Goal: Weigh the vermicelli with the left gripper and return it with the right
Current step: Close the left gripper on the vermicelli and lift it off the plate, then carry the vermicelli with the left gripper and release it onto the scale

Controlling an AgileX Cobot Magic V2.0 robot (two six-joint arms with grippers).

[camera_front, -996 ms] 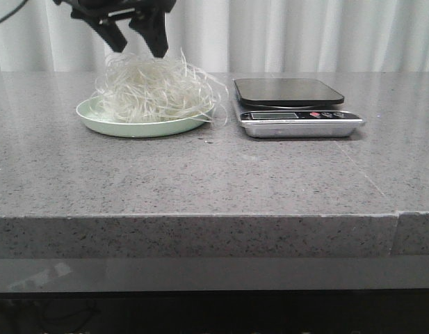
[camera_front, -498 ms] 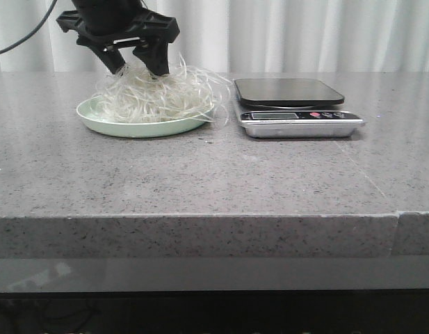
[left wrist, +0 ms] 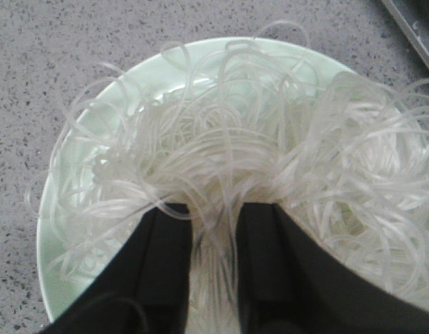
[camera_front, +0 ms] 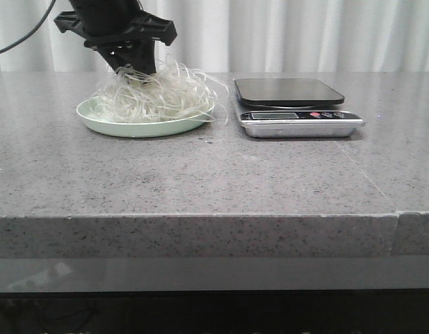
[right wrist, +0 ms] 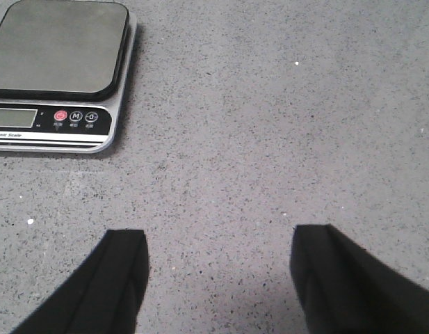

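Leftmost on the grey speckled bench [camera_front: 200, 174] sits a pale green plate [camera_front: 103, 124], and the vermicelli [camera_front: 155, 96] is heaped on it in a loose, fluffy tangle about as wide as the plate, with stray strands curling out over the rim toward the scale. Above the left part of that heap, the left gripper [camera_front: 133, 68] reaches down from a black arm, its tips sunk into the top of the noodles. From the left wrist camera, the left gripper [left wrist: 214, 268] has its jaws drawn narrow, with a bunch of strands pinched in the slim gap between the two black fingers [left wrist: 162, 268], while the rest of the vermicelli [left wrist: 270, 160] spreads out around them over the plate [left wrist: 51, 236]. The heap appears to rest on the plate; no clear gap shows beneath it. Just right of the plate, close but not touching it, stands a scale [camera_front: 297, 111] with a dark square platform, a silver body, a small display and a row of buttons on its front edge. Its platform is bare. Farther right, the right gripper [right wrist: 217, 278] shows only in its own wrist camera, hovering over bare bench [right wrist: 270, 125] with its jaws wide and holding nothing, the scale [right wrist: 58, 69] well apart from it.
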